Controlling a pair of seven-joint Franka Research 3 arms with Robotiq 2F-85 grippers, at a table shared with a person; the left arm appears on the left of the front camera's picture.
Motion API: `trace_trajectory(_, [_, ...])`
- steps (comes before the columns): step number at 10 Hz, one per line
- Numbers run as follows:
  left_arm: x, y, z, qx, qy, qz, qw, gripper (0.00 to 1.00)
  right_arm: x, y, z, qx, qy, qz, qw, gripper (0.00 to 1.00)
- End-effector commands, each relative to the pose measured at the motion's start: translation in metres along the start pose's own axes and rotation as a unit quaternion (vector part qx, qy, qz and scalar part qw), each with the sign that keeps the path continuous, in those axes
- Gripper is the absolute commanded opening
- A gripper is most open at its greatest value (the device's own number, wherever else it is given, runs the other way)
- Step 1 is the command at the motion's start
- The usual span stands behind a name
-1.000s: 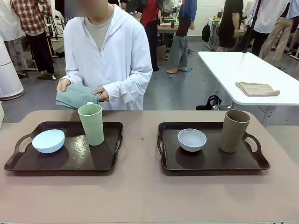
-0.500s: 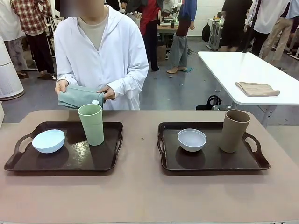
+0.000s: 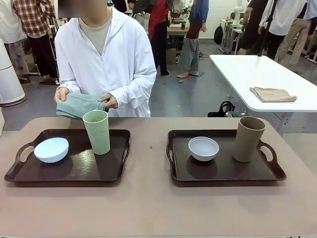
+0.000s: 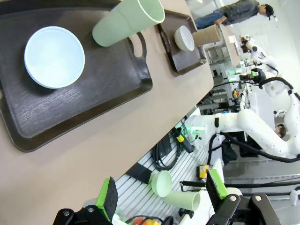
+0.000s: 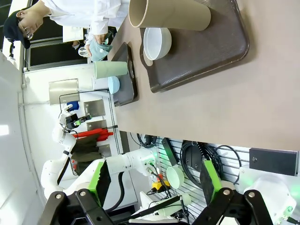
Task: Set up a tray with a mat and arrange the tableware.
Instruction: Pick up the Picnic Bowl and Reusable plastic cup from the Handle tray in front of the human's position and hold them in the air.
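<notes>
Person holds folded green mat just behind light green tumbler. Pale blue bowl beside tumbler, same dark tray. Left gripper, right gripper: both spread wide, empty. Best, I'd say: lift tumbler straight up, clear tray before mat goes down.

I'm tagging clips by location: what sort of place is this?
Probably a robotics lab: the left gripper hangs by the table, cables coil below it, and a white work table stands beyond the person.

A white table stands on grey floor; a folded tan cloth lies on it, a black bag beneath.
</notes>
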State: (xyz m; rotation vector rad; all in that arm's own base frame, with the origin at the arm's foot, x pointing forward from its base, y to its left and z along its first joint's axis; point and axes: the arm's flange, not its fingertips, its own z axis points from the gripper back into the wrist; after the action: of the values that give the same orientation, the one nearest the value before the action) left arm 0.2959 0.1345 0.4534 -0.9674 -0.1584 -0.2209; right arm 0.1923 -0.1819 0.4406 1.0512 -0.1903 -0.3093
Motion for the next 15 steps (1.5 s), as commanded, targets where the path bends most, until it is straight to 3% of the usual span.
trace_trajectory(1, [0.001,0.000,0.003,-0.006,-0.001,-0.005,1.000,1.00,0.001,0.000,0.000,0.010,-0.001,0.002,1.000,1.00])
trace_trajectory(13, [0.001,0.000,0.003,-0.006,-0.001,-0.005,1.000,1.00,0.001,0.000,0.000,0.010,-0.001,0.002,1.000,1.00])
trace_trajectory(14, [0.000,0.000,0.000,0.000,0.000,0.000,1.000,1.00,0.000,0.000,0.000,0.000,0.000,0.000,1.000,1.00])
trace_trajectory(15, [0.013,-0.007,0.000,0.069,-0.030,0.007,0.997,1.00,0.002,0.021,-0.018,-0.003,0.016,0.044,0.999,1.00])
